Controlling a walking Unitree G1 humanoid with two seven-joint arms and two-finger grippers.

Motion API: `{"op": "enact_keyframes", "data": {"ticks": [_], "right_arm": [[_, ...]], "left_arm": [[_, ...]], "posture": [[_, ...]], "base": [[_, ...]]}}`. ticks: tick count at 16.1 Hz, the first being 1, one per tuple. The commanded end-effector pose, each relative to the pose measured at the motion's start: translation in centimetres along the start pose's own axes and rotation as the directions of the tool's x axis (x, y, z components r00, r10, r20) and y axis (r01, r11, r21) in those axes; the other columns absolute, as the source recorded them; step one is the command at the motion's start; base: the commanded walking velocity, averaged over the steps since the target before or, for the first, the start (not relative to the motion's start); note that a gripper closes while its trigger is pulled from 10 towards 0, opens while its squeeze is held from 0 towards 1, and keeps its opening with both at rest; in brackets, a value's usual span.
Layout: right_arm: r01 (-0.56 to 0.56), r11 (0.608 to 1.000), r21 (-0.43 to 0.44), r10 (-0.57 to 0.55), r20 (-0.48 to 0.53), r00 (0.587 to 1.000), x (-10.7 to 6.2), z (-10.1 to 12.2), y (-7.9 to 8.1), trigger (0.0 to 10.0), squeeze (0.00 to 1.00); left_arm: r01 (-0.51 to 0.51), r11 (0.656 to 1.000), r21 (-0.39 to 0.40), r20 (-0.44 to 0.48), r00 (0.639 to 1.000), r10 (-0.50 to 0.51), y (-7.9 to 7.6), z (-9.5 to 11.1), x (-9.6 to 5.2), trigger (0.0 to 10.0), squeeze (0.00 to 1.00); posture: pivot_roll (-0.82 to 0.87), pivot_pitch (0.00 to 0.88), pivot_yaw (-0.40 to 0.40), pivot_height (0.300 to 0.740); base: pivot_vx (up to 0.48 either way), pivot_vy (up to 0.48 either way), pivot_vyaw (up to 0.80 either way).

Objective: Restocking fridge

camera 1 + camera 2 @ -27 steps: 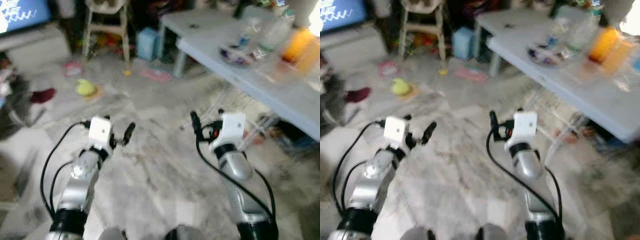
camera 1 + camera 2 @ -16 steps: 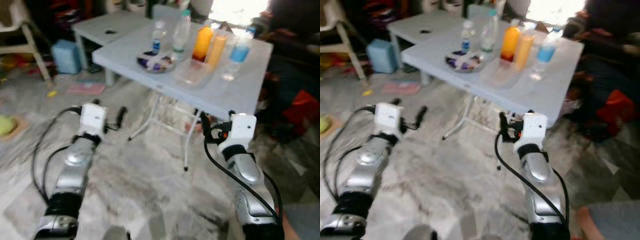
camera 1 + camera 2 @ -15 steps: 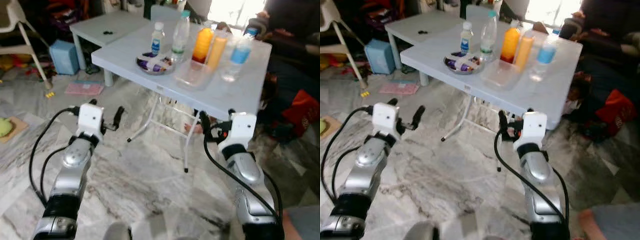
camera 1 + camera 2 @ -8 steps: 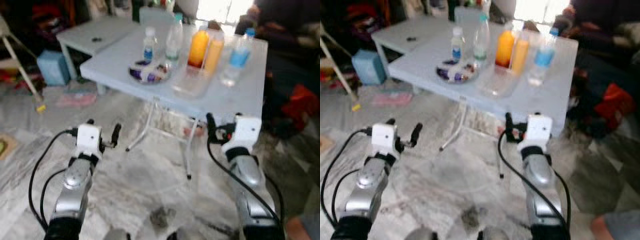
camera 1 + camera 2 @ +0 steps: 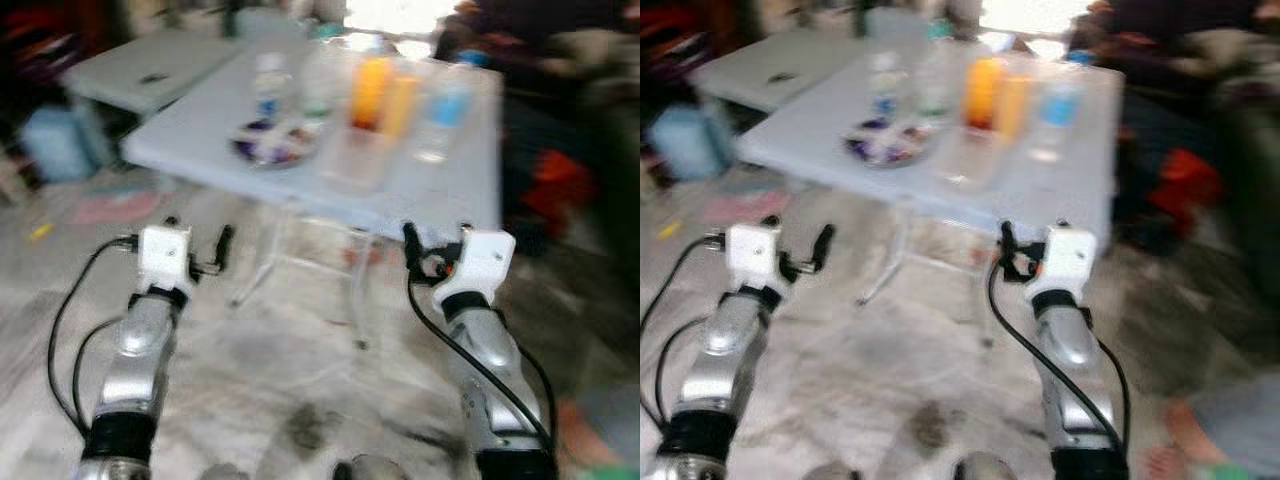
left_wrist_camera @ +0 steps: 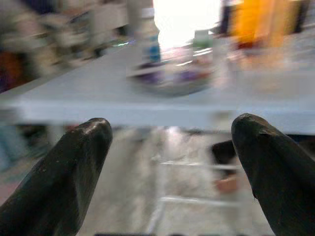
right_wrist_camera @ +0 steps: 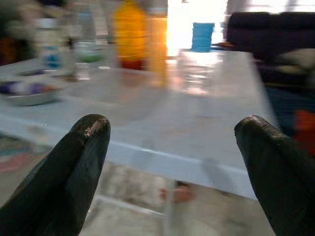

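Note:
A pale blue folding table (image 5: 200, 120) stands just ahead of me, blurred. On it are two orange juice bottles (image 5: 370, 92), a blue-tinted water bottle (image 5: 447, 105), a small water bottle (image 5: 268, 85), a dish of purple items (image 5: 272, 148) and a clear plastic tub (image 5: 355, 160). My left gripper (image 5: 198, 232) is raised in front of the table's near edge, open and empty. At the same height, in front of the table's near right corner, my right gripper (image 5: 437, 235) is open and empty too. The right wrist view shows the juice bottles (image 7: 130, 34) beyond the table edge.
A person in dark clothes (image 5: 560, 60) sits on a dark sofa at the right, and someone close beside me has a bare foot (image 5: 1185, 440) on the marble floor. A second low table (image 5: 150, 70) and a blue box (image 5: 55, 140) stand at the back left. The table's metal legs (image 5: 290, 260) cross underneath.
The camera has swung from the cluttered floor round to the table and come closer. Both arms keep the same raised pose with fingers open.

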State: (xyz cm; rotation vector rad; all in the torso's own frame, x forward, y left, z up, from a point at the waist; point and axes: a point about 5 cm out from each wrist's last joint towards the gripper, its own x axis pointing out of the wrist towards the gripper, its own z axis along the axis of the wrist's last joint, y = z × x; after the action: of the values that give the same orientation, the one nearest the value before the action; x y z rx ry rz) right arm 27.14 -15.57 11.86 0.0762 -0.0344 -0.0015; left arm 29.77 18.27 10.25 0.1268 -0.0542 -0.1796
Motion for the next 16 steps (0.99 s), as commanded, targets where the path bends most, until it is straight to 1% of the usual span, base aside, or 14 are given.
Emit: {"op": "enact_keyframes", "data": {"ticks": [1, 2, 3, 4, 5, 6, 7, 8, 9, 10, 11, 13, 16], "right_arm": [[0.005, 1.0, 0.003, -0.006, 0.029, 1.0, 0.2, 0.7, -0.1, 10.0, 0.0], [0.002, 1.0, -0.003, -0.002, 0.036, 0.999, 0.4, 1.0, -0.1, 10.0, 0.0], [0.0, 1.0, -0.008, 0.0, 0.044, 0.999, 0.6, 1.3, -0.1, 10.0, 0.0], [-0.019, 0.999, -0.041, 0.022, 0.074, 0.997, 0.5, 2.0, -0.1, 10.0, 0.0], [-0.014, 0.999, -0.048, 0.017, 0.074, 0.997, 0.4, 2.0, -0.4, 10.0, 0.0], [0.009, 0.999, -0.048, -0.006, 0.066, 0.998, 0.3, 1.9, -0.9, 10.0, 0.0], [0.013, 0.999, -0.05, -0.01, 0.068, 0.998, 0.3, 2.0, -1.1, 10.0, 0.0], [0.043, 0.998, -0.047, -0.04, 0.068, 0.997, 0.3, 2.1, -1.5, 10.0, 0.0], [0.055, 0.998, -0.037, -0.053, 0.066, 0.996, 0.2, 2.1, -1.6, 10.0, 0.0], [0.052, 0.998, -0.037, -0.05, 0.06, 0.997, 0.1, 1.9, -1.5, 10.0, 0.0], [0.047, 0.998, -0.032, -0.045, 0.055, 0.997, -0.1, 1.7, -1.2, 10.0, 0.0], [0.042, 0.999, -0.028, -0.041, 0.049, 0.998, -0.3, 1.5, -0.9, 10.0, 0.0], [0.022, 1.0, -0.017, -0.021, 0.045, 0.999, -0.4, 1.4, -0.5, 10.0, 0.0]], "left_arm": [[0.006, 1.0, 0.006, 0.005, 1.0, -0.006, -0.1, 0.2, 0.0, 10.0, 0.0], [0.009, 1.0, 0.007, 0.009, 1.0, -0.009, -0.3, 0.5, 0.1, 10.0, 0.0], [0.011, 1.0, 0.008, 0.013, 1.0, -0.011, -0.4, 0.6, 0.1, 10.0, 0.0], [0.02, 1.0, 0.008, 0.018, 1.0, -0.02, -0.6, 1.0, 0.0, 10.0, 0.0], [0.023, 1.0, 0.003, 0.009, 1.0, -0.023, -0.6, 0.9, -0.1, 10.0, 0.0], [0.02, 1.0, -0.003, -0.007, 1.0, -0.02, -0.6, 0.6, 0.0, 10.0, 0.0], [0.027, 1.0, 0.006, -0.006, 1.0, -0.027, -0.6, 0.6, 0.0, 10.0, 0.0], [0.028, 1.0, -0.001, -0.005, 1.0, -0.028, -0.6, 0.8, 0.1, 10.0, 0.0], [0.031, 1.0, -0.006, -0.005, 1.0, -0.031, -0.7, 0.9, 0.1, 10.0, 0.0], [0.035, 0.999, -0.008, -0.009, 0.999, -0.035, -0.9, 0.9, 0.1, 10.0, 0.0], [0.04, 0.999, -0.028, -0.003, 0.999, -0.04, -1.1, 1.0, 0.0, 10.0, 0.0], [0.045, 0.998, -0.046, 0.003, 0.999, -0.045, -1.3, 1.1, -0.1, 10.0, 0.0], [0.038, 0.998, -0.046, 0.011, 0.999, -0.037, -1.2, 1.3, -0.1, 10.0, 0.0]], "posture": [[-0.06, 0.053, -0.061, 0.74], [-0.05, 0.08, -0.052, 0.74], [-0.05, 0.08, -0.052, 0.74], [-0.05, 0.103, -0.046, 0.74], [-0.05, 0.102, -0.045, 0.74], [-0.06, 0.114, -0.038, 0.74], [-0.06, 0.114, -0.038, 0.74], [-0.07, 0.127, -0.034, 0.74], [-0.07, 0.127, -0.032, 0.74], [-0.07, 0.127, -0.03, 0.74], [-0.07, 0.126, -0.03, 0.74], [-0.07, 0.119, -0.03, 0.74], [-0.07, 0.113, -0.032, 0.74]], "base": [[0.472, 0.0, 0.0], [0.472, 0.0, 0.0], [0.472, 0.0, 0.0], [0.469, 0.0, 0.0], [0.469, 0.0, 0.0], [0.439, 0.0, 0.0], [0.439, 0.0, 0.0], [0.439, 0.0, 0.0], [0.435, 0.0, -0.8], [0.439, 0.0, -0.8], [0.435, 0.0, -0.8], [0.405, 0.257, -0.63], [0.281, 0.372, 0.0]]}}
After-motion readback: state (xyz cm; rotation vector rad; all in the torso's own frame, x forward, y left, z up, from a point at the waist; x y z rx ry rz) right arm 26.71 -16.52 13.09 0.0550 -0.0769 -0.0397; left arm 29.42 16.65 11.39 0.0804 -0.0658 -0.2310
